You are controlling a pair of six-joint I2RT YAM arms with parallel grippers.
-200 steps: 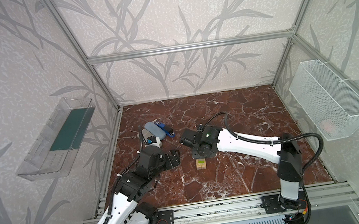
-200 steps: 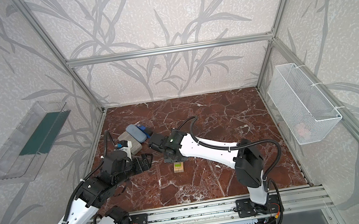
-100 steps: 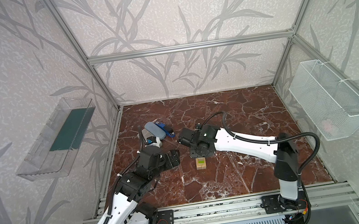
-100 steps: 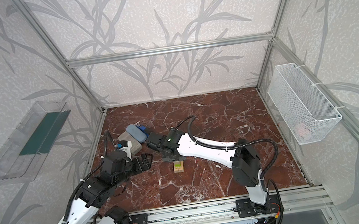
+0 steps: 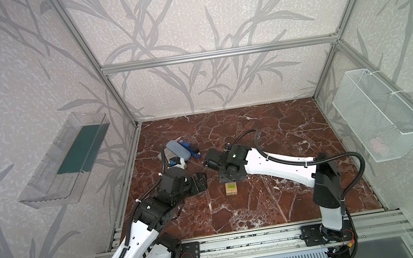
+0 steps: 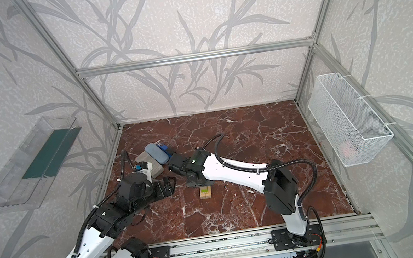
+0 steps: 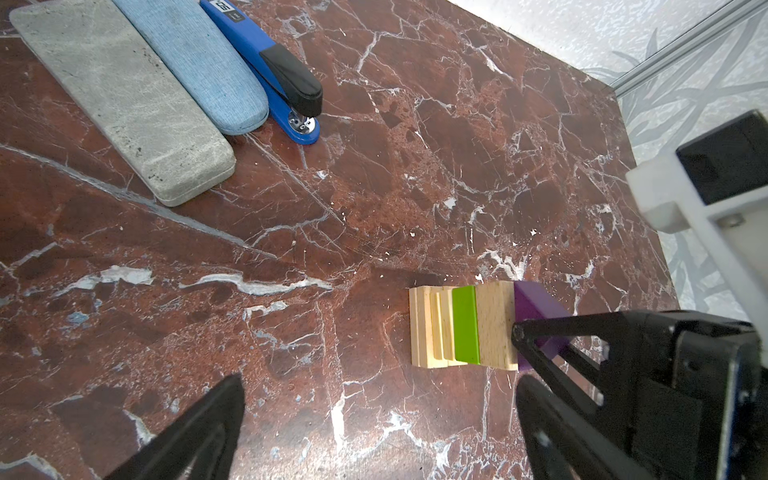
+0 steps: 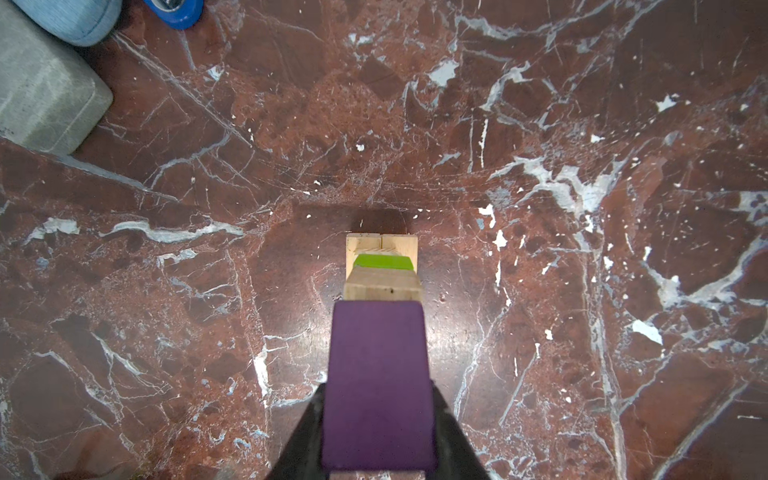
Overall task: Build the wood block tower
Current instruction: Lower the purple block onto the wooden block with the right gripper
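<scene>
Holding the purple block (image 8: 378,353) over the tower (image 5: 230,188).
Your right gripper (image 8: 378,392) clamps that block; your left gripper (image 5: 200,182) gapes wide and empty, left of the tower.

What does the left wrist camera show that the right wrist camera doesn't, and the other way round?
Only the left wrist view: the whole blue-and-black stapler, the open left gripper, and the pale wood block tower side-on. Only the right wrist view: the broad face of the short purple block held in the right gripper. Both: that purple block, the lime-green brick and the red marble table.
</scene>
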